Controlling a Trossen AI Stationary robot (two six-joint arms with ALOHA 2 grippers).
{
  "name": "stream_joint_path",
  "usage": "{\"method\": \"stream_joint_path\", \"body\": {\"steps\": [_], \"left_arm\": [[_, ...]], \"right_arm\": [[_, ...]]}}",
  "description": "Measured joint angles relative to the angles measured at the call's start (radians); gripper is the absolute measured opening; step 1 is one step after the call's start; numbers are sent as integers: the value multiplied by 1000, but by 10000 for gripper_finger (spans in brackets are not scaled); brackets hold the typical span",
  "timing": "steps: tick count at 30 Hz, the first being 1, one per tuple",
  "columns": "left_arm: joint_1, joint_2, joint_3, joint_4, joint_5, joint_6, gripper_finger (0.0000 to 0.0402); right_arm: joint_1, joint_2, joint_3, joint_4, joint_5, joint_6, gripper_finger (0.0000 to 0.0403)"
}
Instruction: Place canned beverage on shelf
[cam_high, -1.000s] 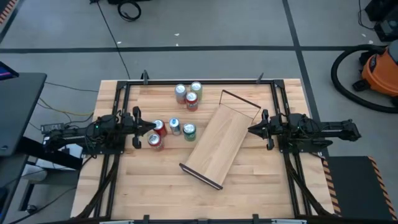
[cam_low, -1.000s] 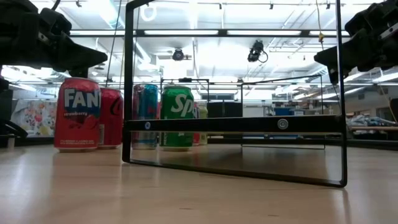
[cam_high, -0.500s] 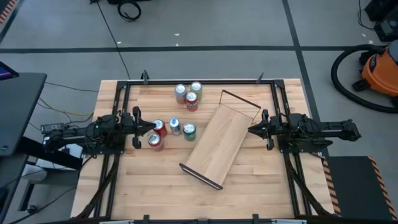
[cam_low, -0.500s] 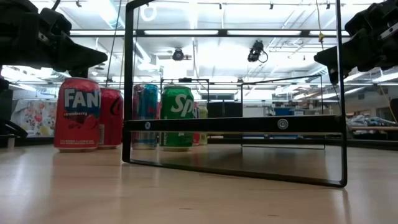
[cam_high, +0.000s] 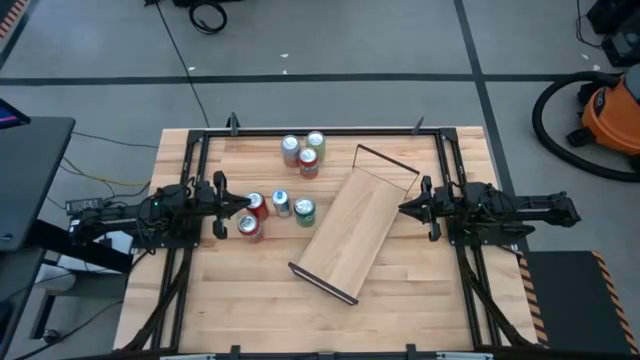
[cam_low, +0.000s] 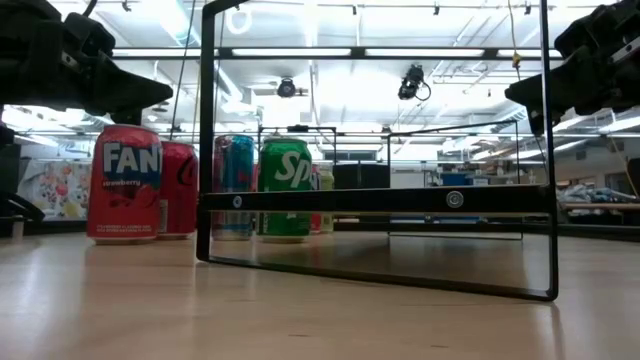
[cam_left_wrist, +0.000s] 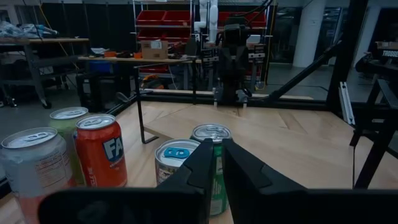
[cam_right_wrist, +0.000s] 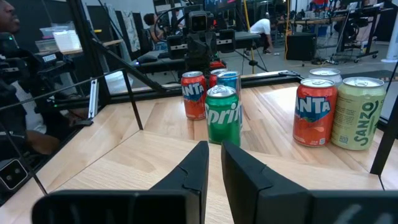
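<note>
The tabletop (cam_high: 400, 290) carries the shelf (cam_high: 352, 237), lying diagonally just ahead of the right gripper (cam_high: 404, 208), whose fingers (cam_right_wrist: 198, 163) are nearly closed and hold nothing. Seven cans stand in two groups: a cluster of four (cam_high: 276, 212) directly before the left gripper (cam_high: 243, 204), its fingers (cam_left_wrist: 205, 165) likewise almost shut and empty, and three (cam_high: 303, 152) beyond.

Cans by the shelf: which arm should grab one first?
Probably the left. The left gripper sits right beside the near can cluster, while the right gripper waits across the shelf, which lies between it and the cans.
</note>
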Motion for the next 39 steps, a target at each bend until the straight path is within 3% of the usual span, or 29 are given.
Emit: {"method": "stream_joint_path", "body": {"steps": [34, 39], "left_arm": [[0, 0, 0, 34, 0, -1, 43], [0, 0, 0, 89, 0, -165, 43]], "right_arm": [[0, 0, 0, 0, 0, 0, 55], [0, 0, 0, 0, 0, 0, 55]]}}
